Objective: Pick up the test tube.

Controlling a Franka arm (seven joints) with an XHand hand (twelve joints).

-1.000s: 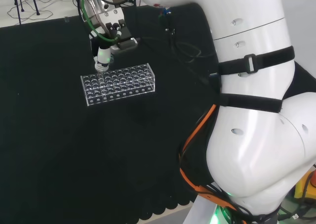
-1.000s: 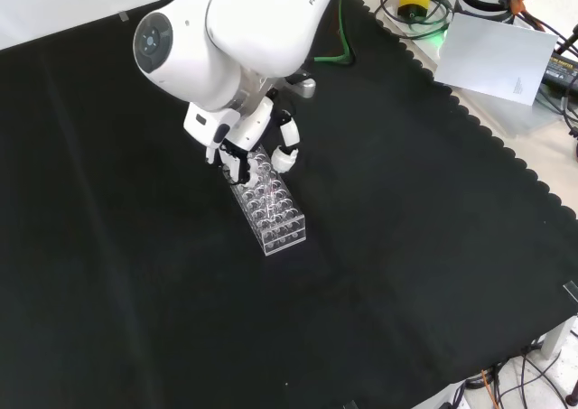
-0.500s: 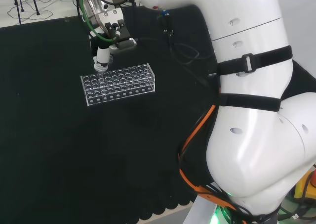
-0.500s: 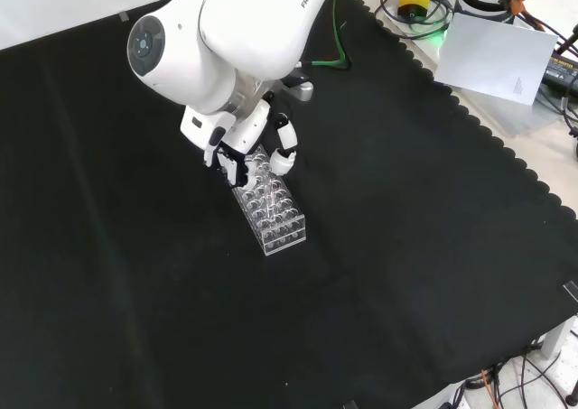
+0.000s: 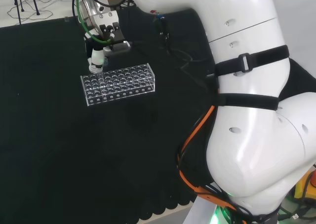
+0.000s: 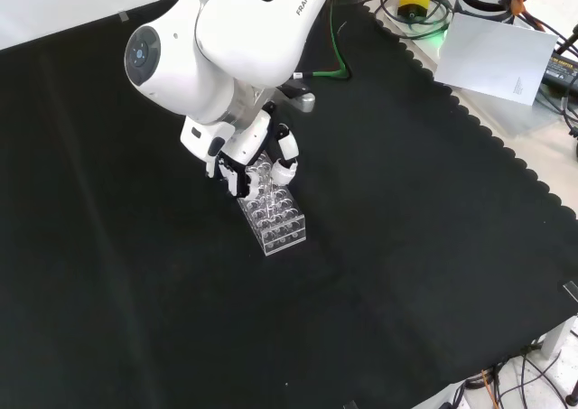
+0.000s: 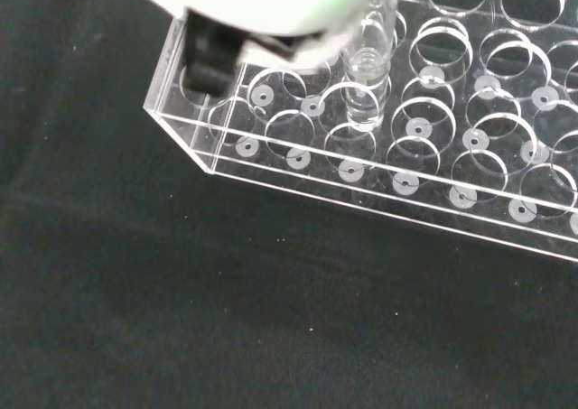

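Note:
A clear test tube [image 7: 368, 88] stands in a hole near one end of the clear plastic rack [image 7: 379, 179]. Its upper part runs up beside a blurred white part of the hand [image 7: 262, 3]. In the head view the hand [image 5: 97, 57] hangs over the rack's [image 5: 118, 83] far left corner, fingers pointing down. In the front view the hand [image 6: 242, 163] sits at the rack's [image 6: 271, 212] upper end, with curled fingers on one side and the thumb [image 6: 285, 167] on the other. The fingers and thumb stand apart at the tube's top. The tube itself can be faintly made out in the head and front views.
The rack stands alone on the black cloth [image 6: 379, 274]. The arm's big white links [image 5: 247, 110] take up the right of the head view. Cables, a white sheet [image 6: 495, 57] and gear lie beyond the cloth's scalloped edge at the front view's upper right.
In the head view the hand has shifted a little to the left along the rack's far edge. In the front view the arm and hand have come slightly lower. The rack has stayed put.

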